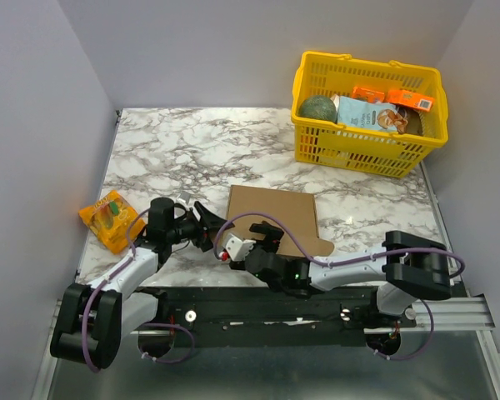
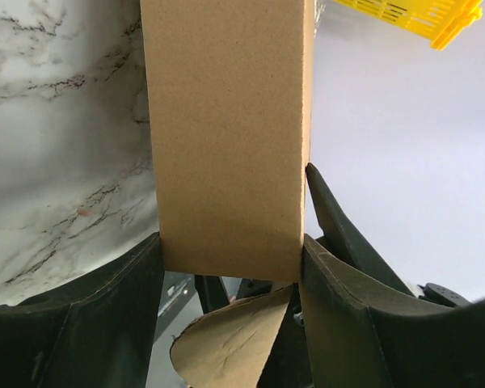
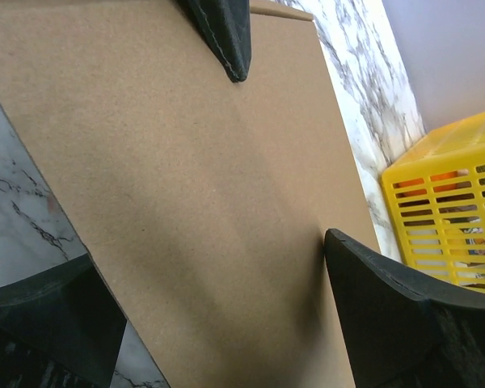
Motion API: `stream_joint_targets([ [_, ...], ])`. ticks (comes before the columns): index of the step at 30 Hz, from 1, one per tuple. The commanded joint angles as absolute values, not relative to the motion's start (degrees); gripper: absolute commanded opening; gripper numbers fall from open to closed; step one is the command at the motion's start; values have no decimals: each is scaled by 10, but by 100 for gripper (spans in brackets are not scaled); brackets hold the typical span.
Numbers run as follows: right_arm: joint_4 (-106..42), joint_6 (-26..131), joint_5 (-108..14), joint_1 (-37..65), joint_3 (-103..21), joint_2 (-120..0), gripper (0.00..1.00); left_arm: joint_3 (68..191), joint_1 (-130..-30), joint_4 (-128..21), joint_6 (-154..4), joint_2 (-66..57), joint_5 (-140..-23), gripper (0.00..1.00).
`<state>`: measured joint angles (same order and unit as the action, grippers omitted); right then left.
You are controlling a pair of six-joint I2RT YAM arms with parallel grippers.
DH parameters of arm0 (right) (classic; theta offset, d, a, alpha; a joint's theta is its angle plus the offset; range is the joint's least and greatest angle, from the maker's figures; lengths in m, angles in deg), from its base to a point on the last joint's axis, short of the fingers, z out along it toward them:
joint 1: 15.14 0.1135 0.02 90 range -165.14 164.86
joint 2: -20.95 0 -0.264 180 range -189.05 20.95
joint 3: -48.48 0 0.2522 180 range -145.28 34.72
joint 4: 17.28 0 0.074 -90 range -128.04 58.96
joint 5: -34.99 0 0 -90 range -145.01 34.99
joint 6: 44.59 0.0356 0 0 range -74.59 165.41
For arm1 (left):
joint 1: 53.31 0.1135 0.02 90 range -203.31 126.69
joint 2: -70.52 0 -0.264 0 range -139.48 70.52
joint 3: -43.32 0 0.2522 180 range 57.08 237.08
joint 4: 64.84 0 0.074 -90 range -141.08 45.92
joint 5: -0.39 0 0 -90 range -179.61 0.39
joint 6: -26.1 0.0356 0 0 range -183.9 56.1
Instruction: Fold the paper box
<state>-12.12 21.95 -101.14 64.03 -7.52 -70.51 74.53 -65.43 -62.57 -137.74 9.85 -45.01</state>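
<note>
Paper box (image 1: 271, 218) sits near the front middle of the marble table (image 1: 192, 150), between the two arms, with a rounded tab sticking out at its near right corner. Left gripper (image 1: 207, 227) is at the box's left edge. In the left wrist view a cardboard strip fills the whole gap and touches both fingers (image 2: 347, 267), so it's clamped on the box at a fairly wide opening. Right gripper (image 1: 252, 244) is at the near edge. Its fingers (image 3: 388, 299) straddle the big brown panel and one tip touches it, but I can't tell if it's actually gripping. Yellow basket (image 1: 317, 150) is at back right and an orange snack packet (image 1: 110, 219) at far left, both well apart from the box.
</note>
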Motion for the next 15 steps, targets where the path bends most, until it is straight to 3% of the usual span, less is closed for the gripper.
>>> stream_joint_targets([
  [1, -86, 192, -1064, 645, -67, -732, 99, 740, -659, -694, -1426, 103, -392, 33],
  [4, -63, 174, -1093, 645, -67, -756, 95, 736, -660, -708, -1435, 105, -387, 33],
  [8, -6, 135, -1113, 645, -53, -770, 79, 726, -660, -731, -1451, 109, -375, 35],
  [10, 0, 132, -1107, 645, -50, -766, 75, 721, -661, -743, -1460, 111, -373, 39],
  [14, -15, 138, -1089, 645, -45, -742, 66, 723, -660, -740, -1454, 121, -373, 54],
  [15, -23, 142, -1077, 646, -44, -736, 65, 728, -660, -731, -1446, 125, -374, 62],
])
